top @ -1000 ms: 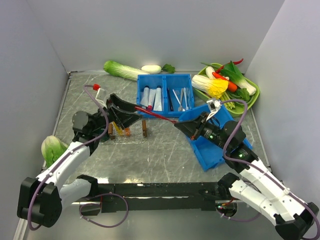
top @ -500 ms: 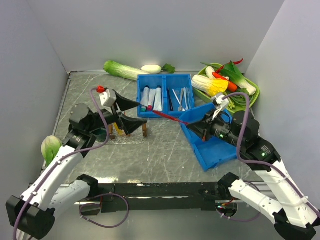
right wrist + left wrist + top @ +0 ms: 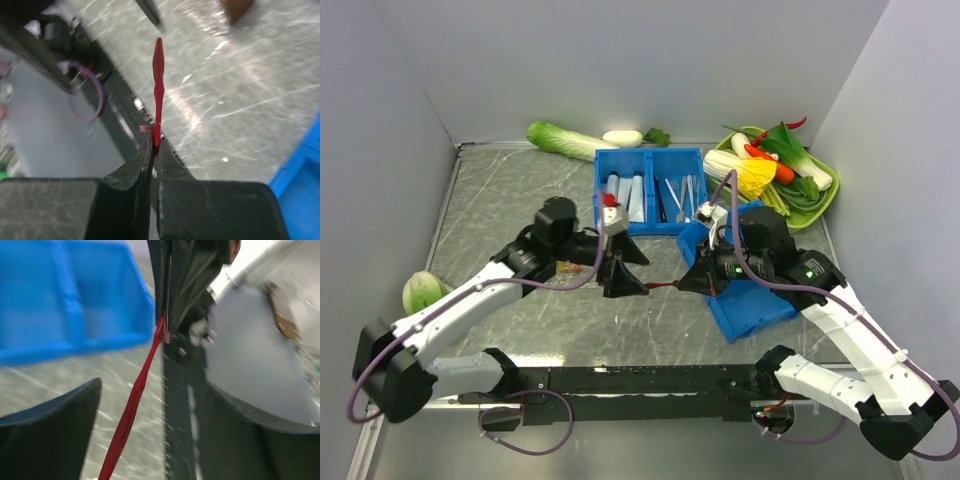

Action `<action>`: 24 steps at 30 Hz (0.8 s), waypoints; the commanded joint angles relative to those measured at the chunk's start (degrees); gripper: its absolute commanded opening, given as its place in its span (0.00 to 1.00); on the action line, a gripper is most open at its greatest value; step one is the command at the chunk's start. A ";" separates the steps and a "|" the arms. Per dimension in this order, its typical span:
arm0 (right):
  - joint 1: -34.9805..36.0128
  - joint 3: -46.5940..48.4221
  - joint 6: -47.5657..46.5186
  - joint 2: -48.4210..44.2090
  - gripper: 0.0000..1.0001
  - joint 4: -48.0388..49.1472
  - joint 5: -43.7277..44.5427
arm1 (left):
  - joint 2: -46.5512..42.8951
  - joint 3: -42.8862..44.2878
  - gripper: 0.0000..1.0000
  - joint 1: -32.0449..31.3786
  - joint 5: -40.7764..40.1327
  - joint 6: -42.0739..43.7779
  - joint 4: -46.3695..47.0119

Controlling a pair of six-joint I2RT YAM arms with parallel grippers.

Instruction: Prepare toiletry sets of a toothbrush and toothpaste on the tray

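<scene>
Toothbrush: thin maroon stick toothbrush (image 3: 158, 85), held over the grey marbled tabletop (image 3: 650, 320), between my 2 grippers.
Right gripper (image 3: 156, 144): clamped on the bristle end.
Left gripper (image 3: 150, 440): jaws spread wide, 1 either side of the handle, not touching it.
Axis: handle runs from right gripper straight toward left; I judge my left arm best placed to take it.

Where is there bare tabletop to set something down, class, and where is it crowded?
Bare marble lies at the far left, between the long leafy vegetable and the left arm, and along the near strip in front of the toothbrush. Crowded: the middle, where the left pincer, right pincer and blue bins meet.
</scene>
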 commanded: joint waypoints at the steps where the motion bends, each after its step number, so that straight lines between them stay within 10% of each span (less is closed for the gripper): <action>1: 0.17 3.79 -2.02 1.27 0.00 -0.29 -7.84 | 4.96 4.44 0.79 -3.66 6.55 3.35 -7.69; 19: 2.63 7.22 -2.82 6.29 0.02 -1.09 -6.01 | 8.49 4.53 0.01 -8.85 5.16 3.61 -8.49; 24: 2.55 5.11 5.76 3.21 0.62 4.09 2.25 | 2.79 0.06 0.01 -9.02 -6.95 -0.07 1.15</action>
